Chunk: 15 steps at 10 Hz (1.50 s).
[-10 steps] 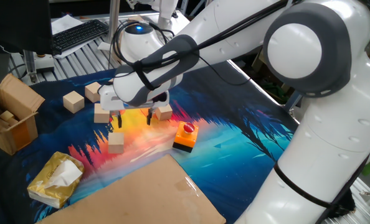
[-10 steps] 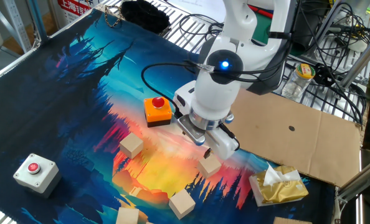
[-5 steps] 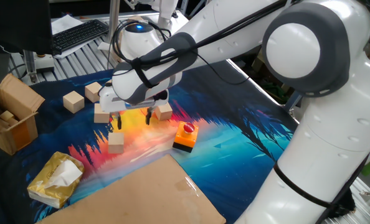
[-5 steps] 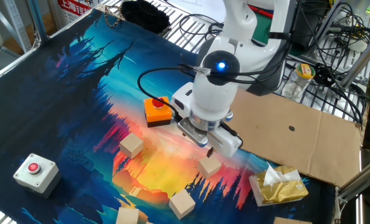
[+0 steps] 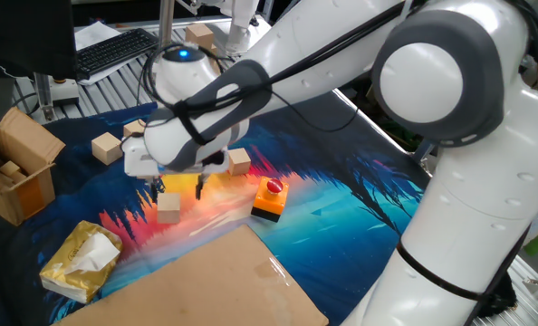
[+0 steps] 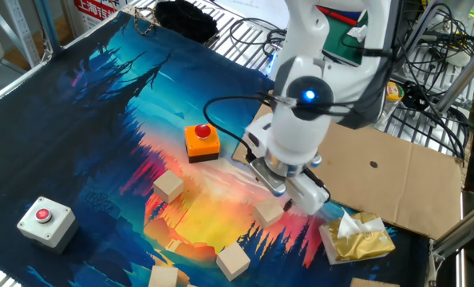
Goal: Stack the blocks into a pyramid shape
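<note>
Near the middle of the counter (image 5: 341, 204), the gripper (image 5: 177, 187) hangs just above one wooden block (image 5: 168, 207), its fingers (image 5: 199, 188) spread apart and holding nothing. Another block (image 5: 239, 161) lies beside the orange button box (image 5: 270, 200); more blocks (image 5: 107, 148) sit toward the cardboard box (image 5: 15, 165).

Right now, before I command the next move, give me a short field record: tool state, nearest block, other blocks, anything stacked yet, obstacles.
tool: open, empty, fingers pointing down
nearest block: lone wooden cube just below the tool, on the mat, not gripped
other blocks: one near the orange button block; one toward the cardboard box; others partly hidden by the arm
stacked: no stack visible on the mat in either view
obstacles: orange button block, tissue pack, cardboard sheet
</note>
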{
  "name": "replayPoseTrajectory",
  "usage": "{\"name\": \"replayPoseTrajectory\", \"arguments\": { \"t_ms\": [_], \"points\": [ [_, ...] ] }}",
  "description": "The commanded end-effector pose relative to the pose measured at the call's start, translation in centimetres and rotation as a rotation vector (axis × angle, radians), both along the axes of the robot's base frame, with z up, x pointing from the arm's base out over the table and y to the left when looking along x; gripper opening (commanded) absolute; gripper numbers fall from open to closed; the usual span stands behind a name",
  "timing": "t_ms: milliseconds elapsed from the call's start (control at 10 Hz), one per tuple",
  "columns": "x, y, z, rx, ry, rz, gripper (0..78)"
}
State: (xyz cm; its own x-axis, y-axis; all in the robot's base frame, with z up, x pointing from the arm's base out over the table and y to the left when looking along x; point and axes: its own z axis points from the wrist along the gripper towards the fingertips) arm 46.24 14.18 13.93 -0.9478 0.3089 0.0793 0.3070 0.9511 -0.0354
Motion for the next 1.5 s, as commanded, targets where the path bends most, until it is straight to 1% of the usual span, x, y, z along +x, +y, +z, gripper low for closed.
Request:
{"name": "replayPoseTrajectory", "arguments": {
  "t_ms": [100,300,400,500,800,1000,1300,1500],
  "points": [
    [-0.5,0.6,-1.4,0.004,-0.025,-0.071,77.4],
    [-0.3,0.7,-1.6,0.005,-0.030,-0.075,77.4],
    [-0.2,0.7,-1.9,0.004,-0.039,-0.079,77.4],
    [-0.1,0.6,-2.6,0.004,-0.046,-0.085,77.4],
    [0.6,0.6,-3.5,0.008,-0.049,-0.095,77.4],
    [0.6,0.6,-3.5,0.010,-0.049,-0.099,77.4],
    [0.6,0.9,-4.7,0.009,-0.057,-0.114,77.4],
    [0.5,1.1,-4.8,0.009,-0.057,-0.120,77.4]
  ]
}}
